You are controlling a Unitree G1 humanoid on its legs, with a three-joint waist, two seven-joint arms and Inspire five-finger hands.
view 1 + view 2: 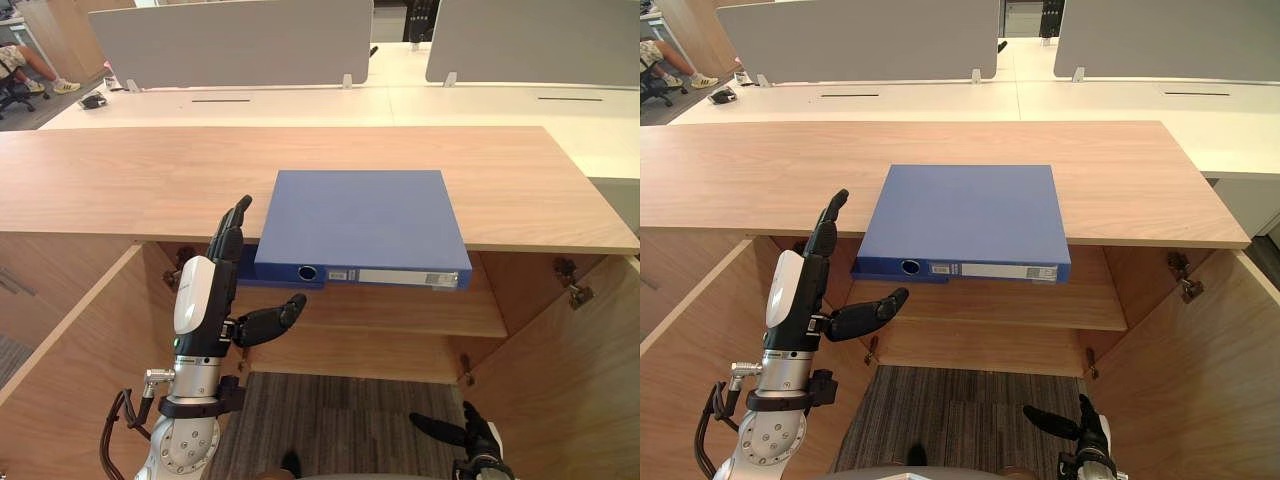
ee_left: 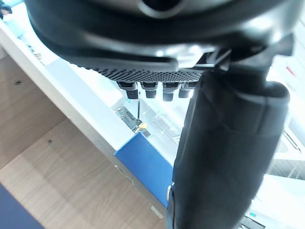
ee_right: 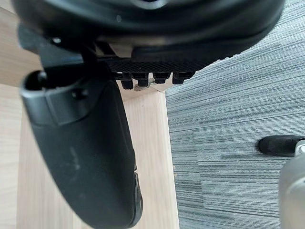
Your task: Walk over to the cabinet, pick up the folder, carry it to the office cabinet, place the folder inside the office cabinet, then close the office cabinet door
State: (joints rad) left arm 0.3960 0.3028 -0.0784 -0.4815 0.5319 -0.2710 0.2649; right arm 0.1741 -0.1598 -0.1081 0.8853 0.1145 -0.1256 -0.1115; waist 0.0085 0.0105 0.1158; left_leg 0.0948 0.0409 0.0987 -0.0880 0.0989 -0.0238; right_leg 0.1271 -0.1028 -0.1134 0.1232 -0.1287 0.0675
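A blue folder lies flat on the wooden cabinet top, its labelled spine toward me and jutting a little over the front edge. My left hand is raised just left of the folder's near left corner, fingers straight up and thumb stretched out under the spine, holding nothing. The left wrist view has the folder past the thumb. My right hand hangs low at the lower right over the carpet, open and apart from the folder.
Below the top, the cabinet stands open, with a shelf and doors swung out at left and right. Grey carpet lies in front. White desks with grey dividers stand behind. A person sits at the far left.
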